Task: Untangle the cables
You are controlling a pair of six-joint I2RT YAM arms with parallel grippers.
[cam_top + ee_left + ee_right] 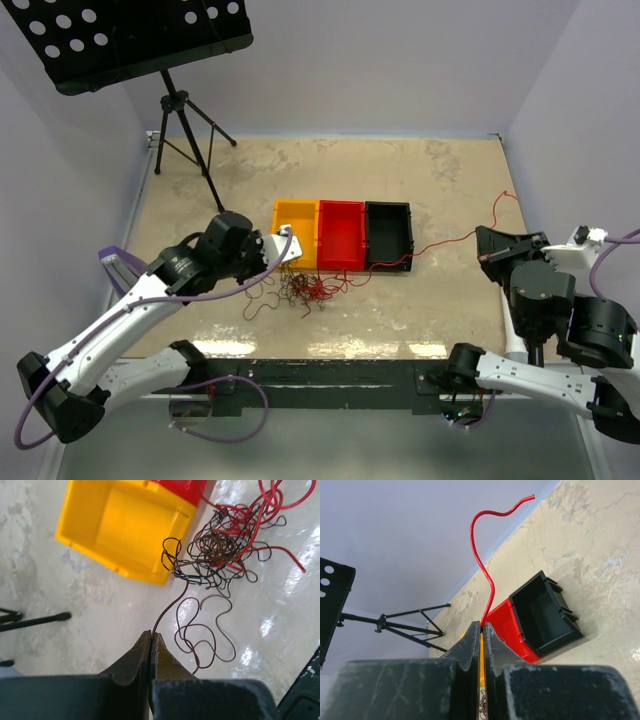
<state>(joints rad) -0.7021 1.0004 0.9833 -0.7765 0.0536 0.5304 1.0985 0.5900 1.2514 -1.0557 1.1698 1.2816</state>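
Left gripper [151,636] pinches a brown cable [169,609], right gripper [481,626] a red cable [479,555]; I'd draw them apart slowly, watching the tangle [220,550].

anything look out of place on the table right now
Only the cables: red and dark ones lie knotted in front of the bins. One red cable stretches from it to the shut right gripper, its curly end poking past; the left gripper pinches a dark cable. Nothing looks damaged.

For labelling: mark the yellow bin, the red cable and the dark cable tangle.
yellow bin [135,535]: left wrist view, its bare floor.
red cable [471,534]: right wrist view, its upright free stretch.
dark cable tangle [211,547]: left wrist view, its knotted middle.
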